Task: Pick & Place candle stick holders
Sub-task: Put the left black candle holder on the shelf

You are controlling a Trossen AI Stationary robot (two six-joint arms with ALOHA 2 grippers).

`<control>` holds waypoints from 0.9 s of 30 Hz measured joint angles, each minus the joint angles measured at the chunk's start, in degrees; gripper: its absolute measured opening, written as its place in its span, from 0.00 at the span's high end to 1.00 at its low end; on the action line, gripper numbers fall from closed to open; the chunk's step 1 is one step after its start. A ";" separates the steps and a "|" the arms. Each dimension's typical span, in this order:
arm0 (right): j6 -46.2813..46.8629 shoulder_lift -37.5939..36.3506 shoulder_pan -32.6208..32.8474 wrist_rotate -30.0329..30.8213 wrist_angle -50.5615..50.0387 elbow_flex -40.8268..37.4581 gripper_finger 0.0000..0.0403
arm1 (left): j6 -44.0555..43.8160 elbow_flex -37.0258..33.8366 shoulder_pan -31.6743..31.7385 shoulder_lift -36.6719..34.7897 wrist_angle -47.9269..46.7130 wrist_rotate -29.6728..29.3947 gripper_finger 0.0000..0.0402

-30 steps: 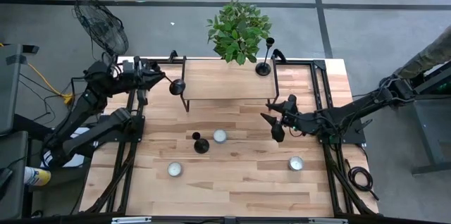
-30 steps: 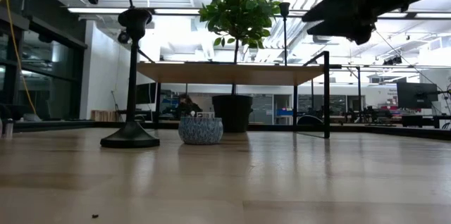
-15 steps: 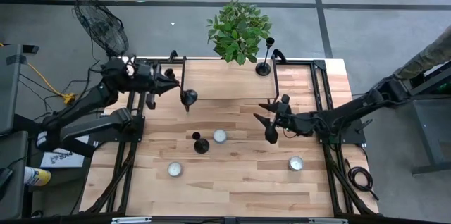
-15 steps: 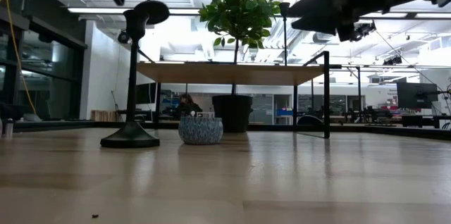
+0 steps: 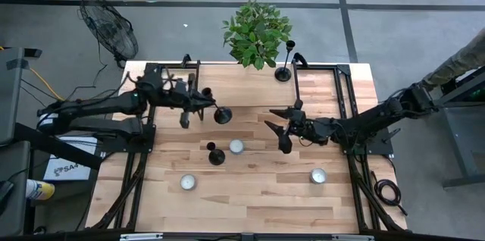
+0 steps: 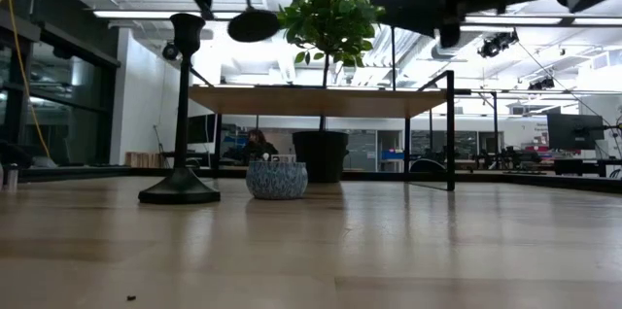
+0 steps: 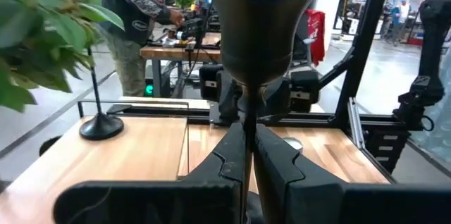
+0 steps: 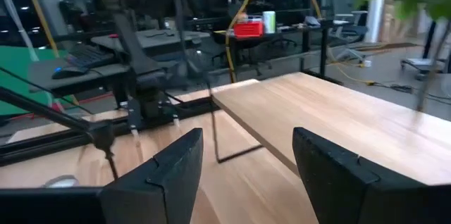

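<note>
Holders: one (image 5: 220, 114) is clamped by its stem in the left claw (image 5: 203, 104), upright over the shelf's (image 5: 250, 89) front edge; another (image 5: 284, 69) stands on the shelf; a third (image 5: 215, 154) stands on the surface (image 5: 258, 195) before the shelf. Right claw (image 5: 277, 128) gapes wide, empty, beside the shelf.

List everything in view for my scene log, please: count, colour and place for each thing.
candle stick holders: three, black; one on the table centre, one on the raised shelf by the plant, one held by the left gripper.
candles: three, white, on the table's near half.
plant: one, green, behind the shelf.
fan: one, black, on the floor at far left.
left gripper: shut on a holder's stem, over the shelf's left end.
right gripper: open, empty, over the table's centre-right.
</note>
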 joint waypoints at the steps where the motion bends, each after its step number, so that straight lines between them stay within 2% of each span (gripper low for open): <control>1: -0.53 0.61 -0.25 -0.91 -0.04 0.92 0.47 | -0.02 0.00 -0.74 1.28 1.24 -0.05 0.98; 5: -2.38 3.48 -1.40 -3.57 -1.69 5.56 0.47 | -0.04 0.00 -3.00 5.40 5.93 -0.08 0.98; 10: -3.42 7.13 -2.79 -3.95 -8.26 13.14 0.47 | -0.04 -0.04 -4.56 8.45 8.86 -0.39 0.98; 14: -3.71 10.01 -3.82 -4.37 -15.25 19.43 0.47 | -0.03 -0.04 -5.24 8.84 9.19 -1.02 0.98; 17: -3.71 11.89 -4.53 -7.29 -18.37 23.23 0.47 | 0.18 -0.04 -5.34 8.84 9.16 -1.42 0.98; 27: -3.66 16.80 -6.52 -10.65 -22.32 30.58 0.47 | 1.42 -0.04 -5.67 8.84 8.36 -1.83 0.98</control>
